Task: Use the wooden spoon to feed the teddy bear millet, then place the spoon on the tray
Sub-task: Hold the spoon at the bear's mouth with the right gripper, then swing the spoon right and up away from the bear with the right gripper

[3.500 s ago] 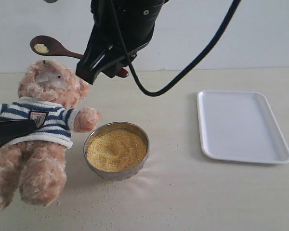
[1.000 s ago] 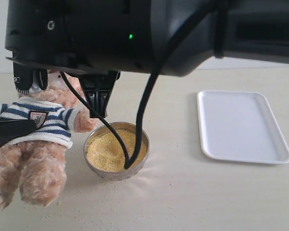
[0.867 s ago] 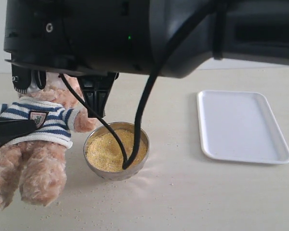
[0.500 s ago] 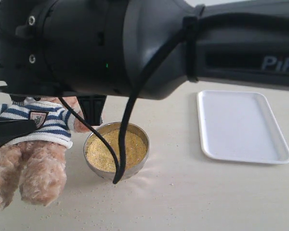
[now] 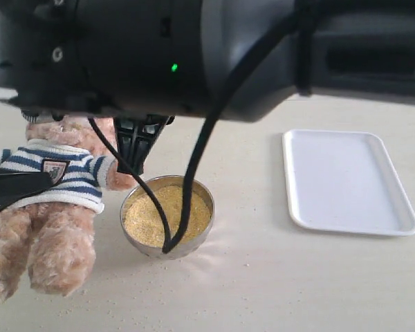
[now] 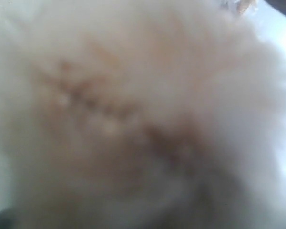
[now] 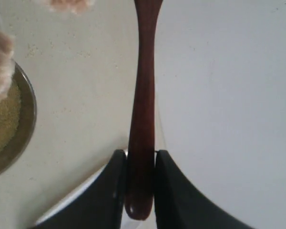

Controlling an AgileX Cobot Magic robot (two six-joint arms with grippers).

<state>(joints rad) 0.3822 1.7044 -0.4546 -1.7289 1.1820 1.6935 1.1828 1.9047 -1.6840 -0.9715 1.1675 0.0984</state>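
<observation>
So the wooden spoon [image 7: 143,95] is pinched right at the tail of its handle between the 2 black fingers [image 7: 112,191] of the right claw [image 7: 140,160], handle running straight out from the jaws. The scoop end is off the edge of the right wrist view and hidden behind the big arm [image 5: 228,48] in the exterior view, so I can't tell if there's millet on it. The claw hangs just beside the metal bowl [image 5: 197,243], on the bear's side of it.

The millet [image 5: 202,211] fills that bowl nearly to the brim. The teddy bear [image 5: 55,228] is just beside the bowl on the robot's left, 1 paw reaching to the rim. The left claw [image 5: 17,187] has it clamped round the middle, over the striped shirt [image 5: 69,176]; that wrist view is nothing but fur. The tray [image 5: 349,183] is well apart from the bowl on the opposite side.

My read: this is the feeding bit. With a grip that far back the spoon is a long lever, so a firm pinch and no wrist roll, or the scoop tips. Go slow and level toward the bear's face, which the arm hides here, and watch the paw at the rim. There are loose grains [image 5: 124,287] on the table [image 5: 277,277] near the bowl, so spilling looks easy. Also mind the cable [image 5: 192,187] drooping over the bowl.
</observation>
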